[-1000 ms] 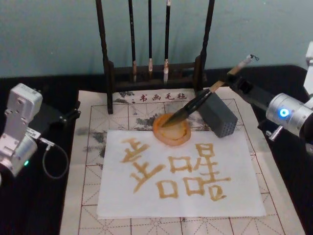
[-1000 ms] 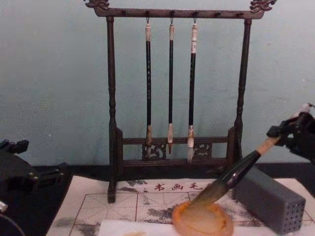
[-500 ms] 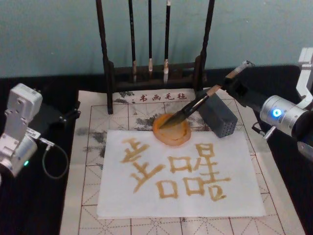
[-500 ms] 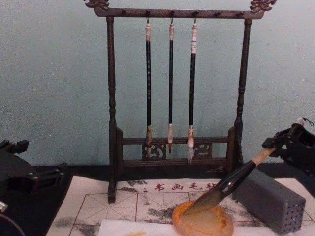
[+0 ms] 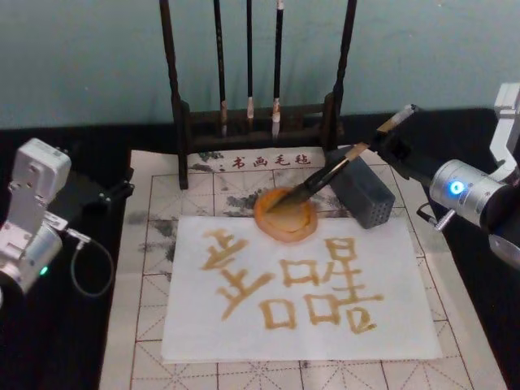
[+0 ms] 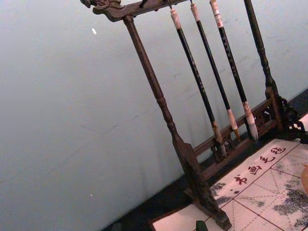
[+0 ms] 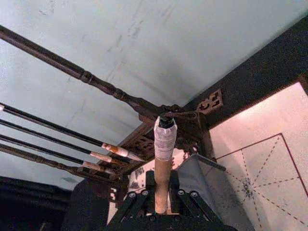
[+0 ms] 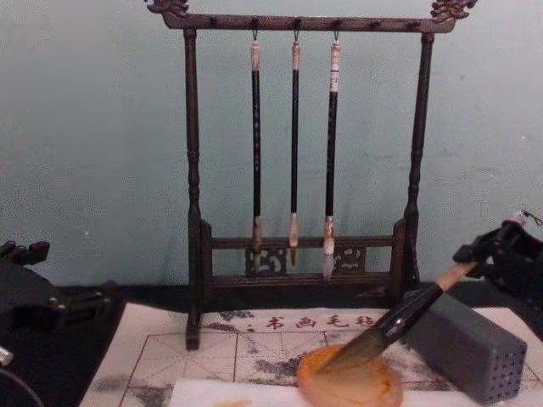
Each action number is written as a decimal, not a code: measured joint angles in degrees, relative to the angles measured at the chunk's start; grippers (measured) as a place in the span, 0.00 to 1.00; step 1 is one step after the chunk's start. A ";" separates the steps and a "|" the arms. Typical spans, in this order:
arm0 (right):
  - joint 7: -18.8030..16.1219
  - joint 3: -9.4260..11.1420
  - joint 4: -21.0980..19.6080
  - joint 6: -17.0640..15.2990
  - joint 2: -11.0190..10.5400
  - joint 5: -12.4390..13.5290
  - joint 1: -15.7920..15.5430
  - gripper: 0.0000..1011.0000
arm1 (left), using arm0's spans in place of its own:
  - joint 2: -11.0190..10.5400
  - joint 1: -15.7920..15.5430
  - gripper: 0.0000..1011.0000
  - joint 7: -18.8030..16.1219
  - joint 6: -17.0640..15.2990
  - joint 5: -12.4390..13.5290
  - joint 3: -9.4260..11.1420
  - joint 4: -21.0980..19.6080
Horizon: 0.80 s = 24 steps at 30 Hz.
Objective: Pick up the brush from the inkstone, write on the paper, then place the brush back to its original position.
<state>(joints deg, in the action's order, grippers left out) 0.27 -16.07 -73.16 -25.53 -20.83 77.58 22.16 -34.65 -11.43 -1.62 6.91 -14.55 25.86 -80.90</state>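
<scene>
Amber-orange inkstone (image 5: 285,215) sits on the cream grid mat (image 5: 154,268), touching the far edge of the paper (image 5: 244,325), toward the far middle of the worktop (image 5: 73,349). The brush (image 5: 325,175) lies tilted, bristle tuft resting in the inkstone, black shaft leaning over the grey block (image 5: 363,193) just beside the dish, tan handle rising toward the far right. Right gripper (image 5: 388,140) is at the handle's upper part, near the far right edge of the mat; in the right wrist view its fingers (image 7: 139,204) are clamped on the handle just below the whitish cap. The paper carries several large amber characters. Left gripper (image 5: 118,191) is parked over the left edge of the worktop; fingers are open. Brush rack (image 5: 256,122) with three thin brushes (image 8: 293,153) stands along the far edge behind the mat.
</scene>
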 joint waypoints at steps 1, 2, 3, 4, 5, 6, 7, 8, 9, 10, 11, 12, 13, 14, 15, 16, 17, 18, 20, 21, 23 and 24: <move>0.13 -0.16 0.06 0.20 -0.05 0.15 0.07 0.18 | 0.00 0.00 0.99 0.00 0.00 0.00 0.00 0.00; 0.13 -0.16 0.06 0.20 -0.05 0.15 0.07 0.18 | 0.00 0.00 0.99 0.00 0.00 0.00 0.00 0.00; 0.23 -0.32 0.17 0.42 -0.11 0.31 0.16 0.18 | 0.00 0.00 0.99 0.00 0.00 0.00 0.00 0.00; 0.28 -0.41 0.23 0.53 -0.13 0.37 0.19 0.18 | 0.00 0.00 0.99 0.00 0.00 0.00 0.00 0.00; 0.36 -0.60 0.33 0.74 -0.15 0.52 0.28 0.18 | 0.00 0.00 0.99 0.00 0.00 0.00 0.00 0.00; 0.36 -0.60 0.33 0.74 -0.15 0.52 0.28 0.18 | 0.00 0.00 0.99 0.00 0.00 0.00 0.00 0.00; 0.44 -0.78 0.40 0.91 -0.19 0.66 0.33 0.18 | 0.00 0.00 0.99 0.00 0.00 0.00 0.00 0.00; 0.47 -0.97 0.51 1.05 -0.26 0.81 0.40 0.18 | 0.00 0.00 0.99 0.00 0.00 0.00 0.00 0.00; 0.49 -1.07 0.56 1.12 -0.28 0.88 0.45 0.18 | 0.00 0.00 0.99 0.00 0.00 0.00 0.00 0.00; 0.53 -1.17 0.62 1.21 -0.30 0.95 0.51 0.18 | 0.00 0.00 0.99 0.00 0.00 0.00 0.00 0.00; 0.57 -1.27 0.68 1.31 -0.32 1.00 0.56 0.18 | 0.00 0.00 0.99 0.00 0.00 0.00 0.00 0.00; 0.64 -1.49 0.82 1.47 -0.36 1.12 0.64 0.18 | 0.00 0.00 0.99 0.00 0.00 0.00 0.00 0.00; 0.67 -1.60 0.88 1.54 -0.40 1.18 0.68 0.18 | 0.00 0.00 0.99 0.00 0.00 0.00 0.00 0.00; 0.69 -1.71 0.93 1.62 -0.44 1.23 0.72 0.18 | 0.00 0.00 0.99 0.00 0.00 0.00 0.00 0.00; 0.76 -1.94 1.03 1.77 -0.54 1.36 0.80 0.18 | 0.00 0.00 0.99 0.00 0.00 0.00 0.00 0.00; 0.78 -2.06 1.07 1.85 -0.57 1.41 0.83 0.18 | 0.00 0.00 0.99 0.00 0.00 0.00 0.00 0.00; 0.81 -2.16 1.10 1.91 -0.60 1.45 0.86 0.18 | 0.00 0.00 0.99 0.00 0.00 0.00 0.00 0.00; 0.87 -2.39 1.17 2.05 -0.70 1.57 0.91 0.18 | 0.00 0.00 0.99 0.00 0.00 0.00 0.00 0.00; 0.90 -2.59 1.20 2.19 -0.78 1.71 0.96 0.18 | 0.00 0.00 0.99 0.00 0.00 0.00 0.00 0.00; 0.95 -2.80 1.22 2.33 -0.88 1.86 1.00 0.18 | 0.00 0.00 0.99 0.00 0.00 0.00 0.00 0.00; 1.03 -3.01 1.22 2.47 -0.97 1.97 1.05 0.18 | 0.00 0.00 0.99 0.00 0.00 0.00 0.00 0.00; 1.07 -3.12 1.22 2.57 -1.02 1.99 1.08 0.18 | 0.00 0.00 0.99 0.00 0.00 0.00 0.00 0.00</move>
<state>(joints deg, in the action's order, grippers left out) 1.34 -19.19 -71.94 -22.96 -21.84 79.58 23.24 -34.64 -11.44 -1.62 6.91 -14.55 25.86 -80.90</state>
